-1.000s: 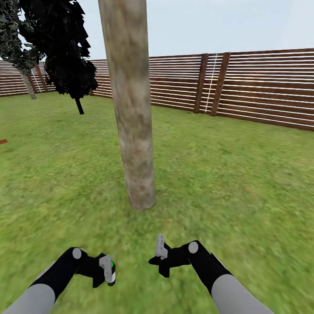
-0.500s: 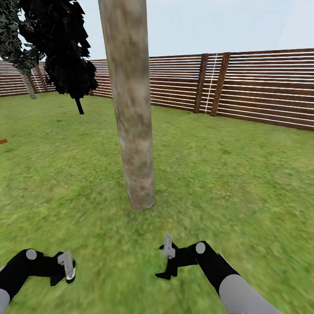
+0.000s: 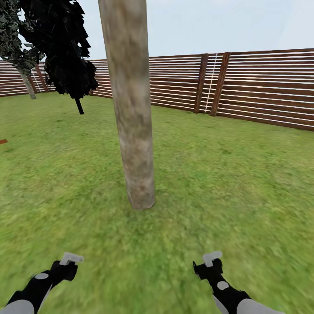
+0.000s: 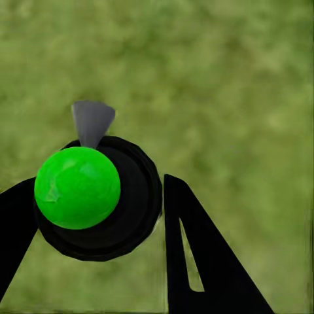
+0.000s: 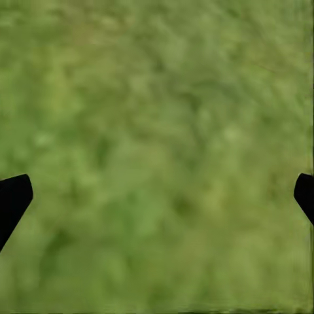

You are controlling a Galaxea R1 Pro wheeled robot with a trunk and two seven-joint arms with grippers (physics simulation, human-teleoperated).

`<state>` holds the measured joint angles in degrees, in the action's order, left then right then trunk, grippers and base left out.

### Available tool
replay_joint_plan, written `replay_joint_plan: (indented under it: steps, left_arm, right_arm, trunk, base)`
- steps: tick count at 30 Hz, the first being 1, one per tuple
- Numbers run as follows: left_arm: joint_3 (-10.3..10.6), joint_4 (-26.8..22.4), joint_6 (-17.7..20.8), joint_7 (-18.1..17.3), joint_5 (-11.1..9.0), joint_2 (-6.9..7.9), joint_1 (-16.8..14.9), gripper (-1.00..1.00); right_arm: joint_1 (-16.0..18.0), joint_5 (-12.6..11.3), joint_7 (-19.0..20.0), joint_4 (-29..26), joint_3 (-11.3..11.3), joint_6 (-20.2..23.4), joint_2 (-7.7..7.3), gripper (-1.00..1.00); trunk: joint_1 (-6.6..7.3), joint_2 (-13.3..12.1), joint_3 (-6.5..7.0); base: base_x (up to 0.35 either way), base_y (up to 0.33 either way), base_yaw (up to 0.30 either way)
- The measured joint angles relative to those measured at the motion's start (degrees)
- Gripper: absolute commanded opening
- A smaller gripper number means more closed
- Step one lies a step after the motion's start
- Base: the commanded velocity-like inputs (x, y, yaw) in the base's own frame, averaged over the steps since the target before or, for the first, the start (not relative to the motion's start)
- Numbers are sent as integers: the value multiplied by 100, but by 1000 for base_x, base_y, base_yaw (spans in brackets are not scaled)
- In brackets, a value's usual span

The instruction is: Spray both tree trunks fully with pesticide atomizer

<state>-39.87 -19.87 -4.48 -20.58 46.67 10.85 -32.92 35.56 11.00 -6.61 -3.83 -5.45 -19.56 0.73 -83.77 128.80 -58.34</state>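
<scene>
Atomizer (image 4: 98,203) end-on in left gripper (image 4: 98,216), green end toward the wrist camera.

Both arms reach forward low and near, well apart from each other. The left end effector (image 3: 69,259) is at the near left, its fingers (image 4: 196,255) closed around the atomizer (image 4: 88,196). The right end effector (image 3: 212,257) is at the near right, fingers (image 5: 12,199) spread wide.
</scene>
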Motion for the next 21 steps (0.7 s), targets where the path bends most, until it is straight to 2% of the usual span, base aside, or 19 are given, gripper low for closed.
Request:
replay_joint_plan:
  steps: [1, 2, 4, 6, 9, 13, 18, 20, 21]
  left_arm:
    - [-15, 104, 19, 224, 2, -75, 1, -100]
    - [-17, 246, 33, 403, 6, -166, 1, -100]
    - [-31, 402, 47, 738, 8, -320, -1, -100]
    - [-36, 457, 38, 884, 1, -368, 3, -100]
    - [-33, 477, 45, 879, -13, -391, -1, -100]
    - [-54, 449, 78, 889, -9, -438, -3, -100]
    - [-65, 400, 532, 913, 1, -451, -18, -100]
    - [-65, 397, 583, 962, 1, -453, -23, -100]
    - [-65, 400, 595, 1014, 1, -467, -22, -100]
  right_arm:
    - [-57, -232, -84, 7, 4, -84, -57, 100]
    - [-136, -373, -127, 11, 13, -173, -181, 100]
    - [-289, -487, -145, 17, 19, -411, -474, 100]
    - [-416, -512, -146, 22, -6, -538, -670, 100]
    - [-508, -514, -155, 23, -19, -569, -706, 100]
    - [-555, -524, -159, 29, -26, -568, -662, 100]
    - [-567, -543, -157, 24, -9, -566, -615, 100]
    - [-568, -655, -158, 23, -1, -567, -620, 100]
    - [-568, -811, -160, 23, -3, -567, -623, 100]
  trunk:
    - [0, 0, 0]
    - [0, 0, -1]
    - [0, 0, 0]
    - [0, 0, 0]
    - [0, 0, 0]
    - [0, 0, 0]
    - [0, 0, 0]
    - [0, 0, 0]
    - [0, 0, 0]
  base:
    - [0, 0, 0]
    - [0, 0, 0]
    - [0, 0, 0]
    - [0, 0, 0]
    - [0, 0, 0]
    - [0, 0, 0]
    - [113, -153, 0]
    - [158, -223, 0]
    - [161, -227, 0]
